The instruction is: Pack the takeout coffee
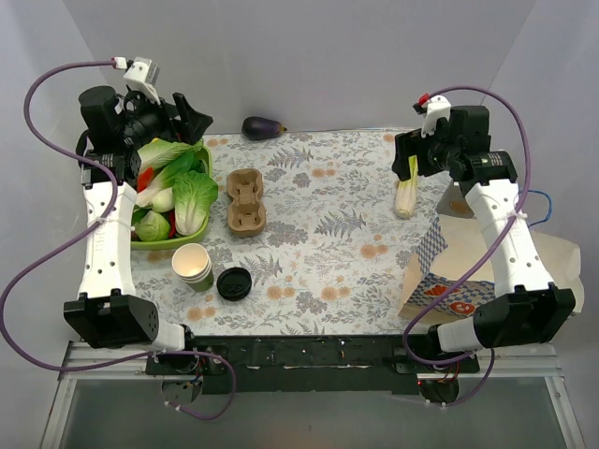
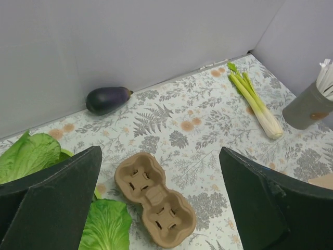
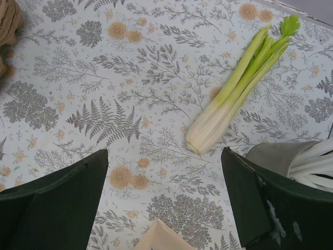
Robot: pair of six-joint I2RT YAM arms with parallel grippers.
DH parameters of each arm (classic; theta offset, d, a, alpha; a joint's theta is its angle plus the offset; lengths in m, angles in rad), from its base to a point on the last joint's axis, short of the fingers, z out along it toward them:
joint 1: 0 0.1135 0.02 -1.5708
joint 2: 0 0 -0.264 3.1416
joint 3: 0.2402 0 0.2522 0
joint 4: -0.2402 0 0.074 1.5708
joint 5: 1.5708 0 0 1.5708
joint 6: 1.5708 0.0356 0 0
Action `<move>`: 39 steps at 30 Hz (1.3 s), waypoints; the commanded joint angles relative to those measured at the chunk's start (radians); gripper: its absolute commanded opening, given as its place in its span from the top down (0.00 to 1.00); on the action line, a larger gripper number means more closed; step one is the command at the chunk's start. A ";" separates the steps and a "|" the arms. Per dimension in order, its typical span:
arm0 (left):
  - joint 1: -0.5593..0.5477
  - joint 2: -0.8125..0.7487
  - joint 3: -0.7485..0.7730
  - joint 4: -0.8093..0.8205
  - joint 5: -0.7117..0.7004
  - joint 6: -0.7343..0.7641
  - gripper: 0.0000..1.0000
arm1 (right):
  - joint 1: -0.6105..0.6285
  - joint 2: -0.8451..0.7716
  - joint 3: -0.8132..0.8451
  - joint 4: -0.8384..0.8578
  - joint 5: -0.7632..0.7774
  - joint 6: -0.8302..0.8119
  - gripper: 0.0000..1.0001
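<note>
Left pincer (image 2: pixel 160 156) matte black; carrier (image 2: pixel 155 199) moulded pulp, 2-socketed.

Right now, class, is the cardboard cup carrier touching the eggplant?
Apart. The left wrist view shows the cardboard cup carrier and the eggplant separated by a broad stretch of patterned tablecloth.

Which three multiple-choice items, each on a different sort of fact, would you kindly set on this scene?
1. Where does the eggplant lie? A in the basket; B by the back wall; C on the paper bag.
2. How many sockets has the cardboard cup carrier? A two; B four; C six.
3. How is the left end effector? A shut on a lid; B shut on a cup; C open, gripping nothing.
Answers: B, it rests at the wall's foot; A, two sockets show; C, its fingers stand wide apart, bare.
</note>
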 commanded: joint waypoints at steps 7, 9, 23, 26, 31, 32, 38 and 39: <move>0.001 -0.003 0.132 -0.524 0.089 0.437 0.02 | 0.109 0.029 0.140 -0.194 -0.267 -0.313 0.03; -0.002 0.000 0.155 -0.701 0.061 0.508 0.02 | 0.171 0.022 0.126 -0.235 -0.264 -0.330 0.07; 0.001 -0.142 -0.120 -0.975 -0.180 0.642 0.25 | 0.404 -0.121 -0.289 -0.372 -0.233 -0.471 0.52; -0.001 -0.150 -0.188 -0.975 -0.232 0.665 0.29 | 0.389 -0.176 -0.378 -0.369 -0.164 -0.475 0.58; 0.001 -0.147 -0.303 -0.976 -0.335 0.671 0.35 | 0.282 -0.233 -0.446 -0.366 -0.175 -0.433 0.62; 0.001 -0.145 -0.308 -0.975 -0.345 0.674 0.35 | 0.268 -0.237 -0.461 -0.366 -0.176 -0.431 0.62; 0.001 -0.122 -0.325 -0.975 -0.418 0.682 0.36 | 0.234 -0.273 -0.517 -0.369 -0.156 -0.439 0.63; 0.002 -0.118 -0.325 -0.973 -0.421 0.684 0.37 | 0.234 -0.279 -0.523 -0.370 -0.159 -0.440 0.63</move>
